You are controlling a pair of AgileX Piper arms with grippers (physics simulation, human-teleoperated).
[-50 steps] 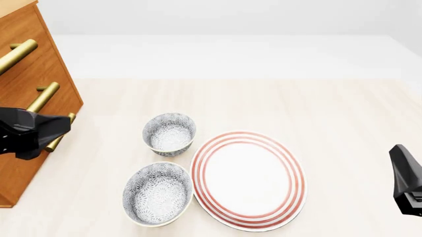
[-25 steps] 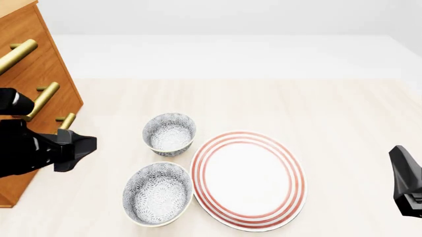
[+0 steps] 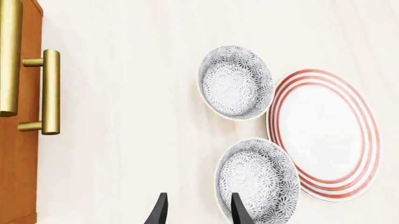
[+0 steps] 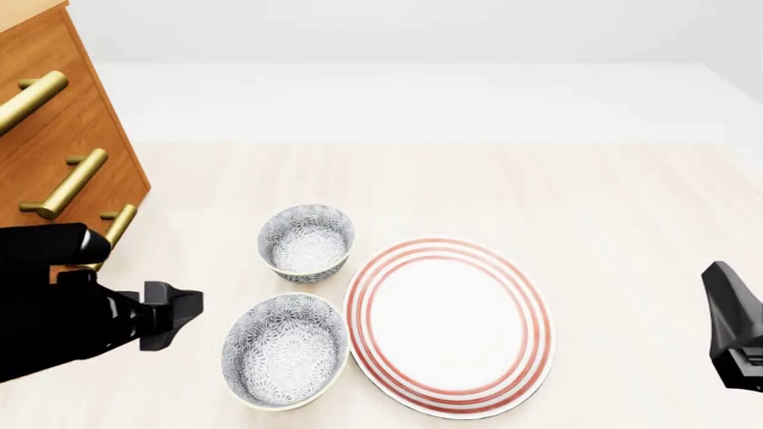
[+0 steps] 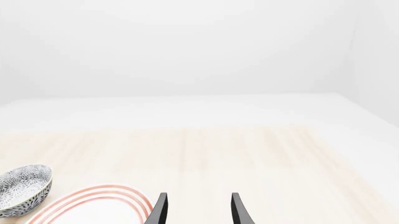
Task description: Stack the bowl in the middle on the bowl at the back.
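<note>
Nearest me of the two floral bowls is the bowl in the middle (image 4: pixel 285 350) (image 3: pixel 257 179), wide and empty, just left of the plate. Behind it stands the bowl at the back (image 4: pixel 306 241) (image 3: pixel 236 82), which looks smaller and deeper, also empty. The two bowls stand apart. My left gripper (image 4: pixel 181 315) (image 3: pixel 198 214) hovers open just left of the bowl in the middle and holds nothing. At the far right edge my right gripper (image 4: pixel 730 304) (image 5: pixel 198 212) is open and empty, away from both bowls.
A red-ringed white plate (image 4: pixel 449 326) (image 3: pixel 324 133) (image 5: pixel 93 203) lies right of the bowls, close against them. A wooden drawer unit (image 4: pixel 54 161) with brass handles (image 3: pixel 50 91) stands at the left. One floral bowl (image 5: pixel 22 189) shows at the right wrist view's edge.
My left arm has swung from in front of the drawer unit towards me and rightward, ending beside the bowl in the middle. The right arm, the bowls and the plate have not moved.
</note>
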